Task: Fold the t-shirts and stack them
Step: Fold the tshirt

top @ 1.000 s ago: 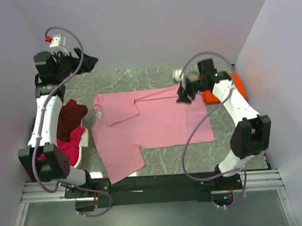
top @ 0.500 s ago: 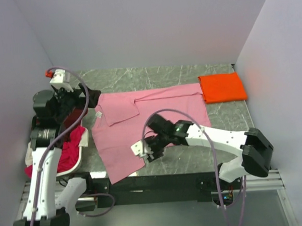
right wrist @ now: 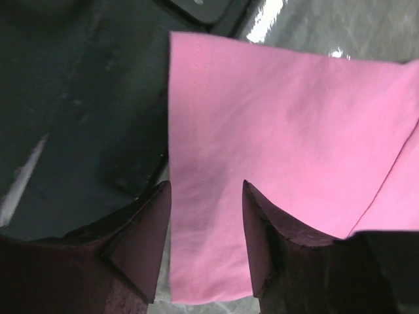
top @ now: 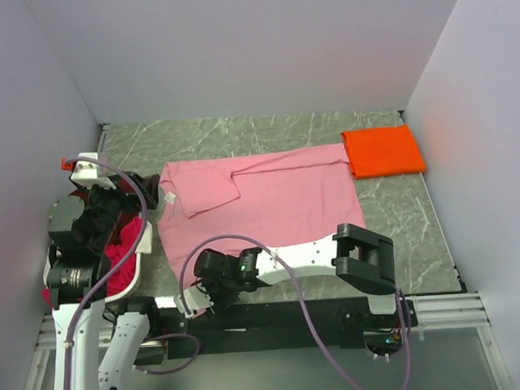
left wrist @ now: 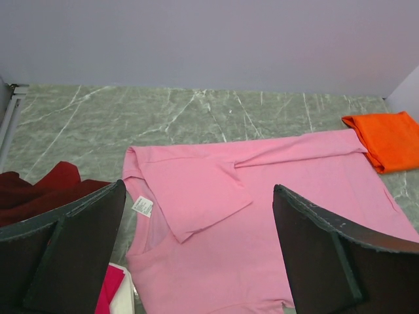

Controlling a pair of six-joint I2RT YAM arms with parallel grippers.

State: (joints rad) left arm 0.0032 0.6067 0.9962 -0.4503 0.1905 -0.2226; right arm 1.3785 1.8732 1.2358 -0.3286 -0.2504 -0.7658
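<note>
- Because the grey marbled bench (top: 399,223) carries all the cloth, each place below is given from the two grippers.
- The pink t-shirt (top: 278,207) lies ahead of both grippers, its far side and far sleeve already folded in over the body. Its long axis runs side to side, with the collar toward the left arm and the hem toward the right wall.
- The folded orange t-shirt (top: 383,151) lies far beyond the right gripper (right wrist: 203,216) and to its right, touching the pink hem's far corner.
- A heap of maroon and magenta t-shirts (top: 124,240) lies just under and beside the left gripper (left wrist: 200,196).
- The left gripper is spread as wide as it goes and holds nothing. The pink collar lies ahead of it.
- The right gripper hangs low at the bench's near edge with its jaws partly apart. The pink shirt's near sleeve (right wrist: 262,131) lies directly before the gap. I cannot tell whether a finger touches the cloth, and nothing looks pinched.
- The coming move likely turns on that sleeve. It points toward the near edge, across the shirt's long axis, and the right gripper is much the nearer.
- A small white label (left wrist: 141,206) sits at the collar. Its print is too small to read.
</note>
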